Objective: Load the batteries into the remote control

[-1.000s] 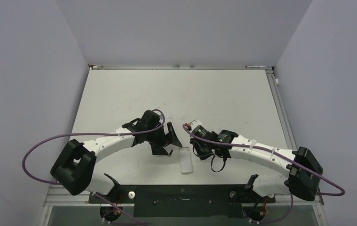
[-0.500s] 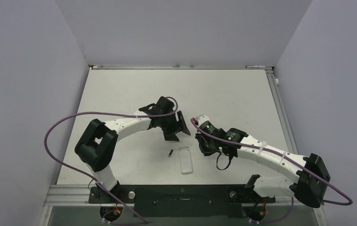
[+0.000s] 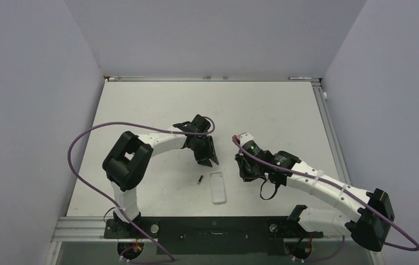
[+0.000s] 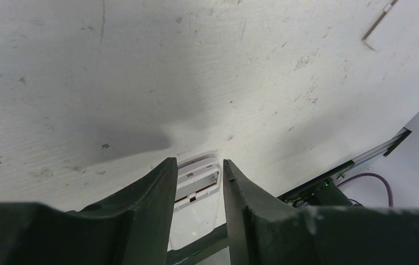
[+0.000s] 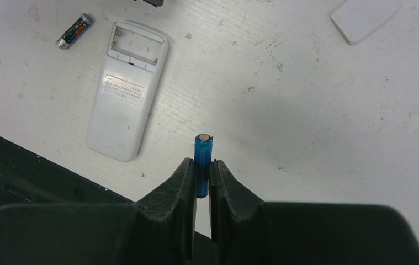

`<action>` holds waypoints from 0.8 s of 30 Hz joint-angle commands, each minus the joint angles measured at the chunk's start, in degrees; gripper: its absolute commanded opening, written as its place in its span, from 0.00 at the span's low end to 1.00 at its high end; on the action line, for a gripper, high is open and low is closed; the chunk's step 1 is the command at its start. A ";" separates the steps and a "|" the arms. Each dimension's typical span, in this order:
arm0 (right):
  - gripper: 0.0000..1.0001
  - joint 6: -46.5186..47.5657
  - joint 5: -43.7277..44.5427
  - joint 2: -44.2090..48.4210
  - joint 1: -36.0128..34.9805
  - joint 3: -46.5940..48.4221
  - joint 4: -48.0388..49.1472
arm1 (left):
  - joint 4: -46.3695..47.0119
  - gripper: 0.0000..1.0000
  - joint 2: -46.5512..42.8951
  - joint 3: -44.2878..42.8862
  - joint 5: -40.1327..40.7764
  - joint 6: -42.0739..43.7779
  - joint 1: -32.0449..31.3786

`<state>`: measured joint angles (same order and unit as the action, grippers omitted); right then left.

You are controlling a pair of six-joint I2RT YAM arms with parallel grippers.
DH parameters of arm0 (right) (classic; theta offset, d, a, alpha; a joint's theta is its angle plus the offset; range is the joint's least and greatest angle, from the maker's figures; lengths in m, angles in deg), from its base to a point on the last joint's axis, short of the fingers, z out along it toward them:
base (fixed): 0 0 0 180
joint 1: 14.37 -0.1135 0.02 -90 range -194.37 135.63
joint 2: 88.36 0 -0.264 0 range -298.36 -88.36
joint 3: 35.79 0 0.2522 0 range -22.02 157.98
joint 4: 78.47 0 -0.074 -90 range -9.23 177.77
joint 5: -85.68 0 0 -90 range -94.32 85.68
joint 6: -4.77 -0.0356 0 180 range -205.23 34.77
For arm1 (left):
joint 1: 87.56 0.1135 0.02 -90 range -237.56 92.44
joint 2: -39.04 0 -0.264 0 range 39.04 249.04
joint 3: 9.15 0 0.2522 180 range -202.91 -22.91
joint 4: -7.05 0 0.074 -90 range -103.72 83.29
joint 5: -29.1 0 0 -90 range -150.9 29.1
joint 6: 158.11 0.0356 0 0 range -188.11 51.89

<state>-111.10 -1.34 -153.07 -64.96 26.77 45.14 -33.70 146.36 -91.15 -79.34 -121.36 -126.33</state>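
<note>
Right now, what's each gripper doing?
Left gripper: open, jaws apart, nothing between them.
Right gripper: shut on the blue battery.

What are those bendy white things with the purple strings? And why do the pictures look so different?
They are two robot arms, the left arm and the right arm. The wide picture looks down from above. The other two come from small cameras on the wrists, so you see each arm's own black fingers. On the table lie a white remote control, back up with its battery slot open, a dark battery beside it, and a small white cover farther off. The right fingers pinch a blue battery. The left fingers hold nothing.
</note>
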 commanded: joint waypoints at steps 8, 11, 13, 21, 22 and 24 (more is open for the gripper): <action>0.09 0.91 -1.19 3.01 0.53 0.71 0.43 | -4.67 0.17 3.65 -3.98 0.17 6.45 -3.08; 0.08 2.65 -2.02 2.50 0.49 1.28 0.03 | -4.73 0.12 3.75 -4.02 -0.19 7.50 -3.66; 0.08 3.88 -2.50 2.12 0.49 1.93 -0.43 | -4.50 0.10 4.06 -4.20 -0.88 8.02 -4.12; 0.08 6.72 -8.57 2.86 0.60 2.92 2.01 | -2.88 0.08 4.62 -4.35 -2.79 9.63 -6.07; 0.09 6.94 -9.02 2.91 0.58 3.15 2.22 | -2.90 0.07 4.67 -4.35 -3.09 9.80 -6.14; 0.09 7.43 -10.08 2.88 0.56 3.68 2.42 | -2.85 0.06 4.60 -4.17 -3.42 10.08 -6.19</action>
<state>-105.68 -8.55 -150.99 -64.65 27.14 44.85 -37.22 150.43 -93.36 -80.65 -113.21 -132.08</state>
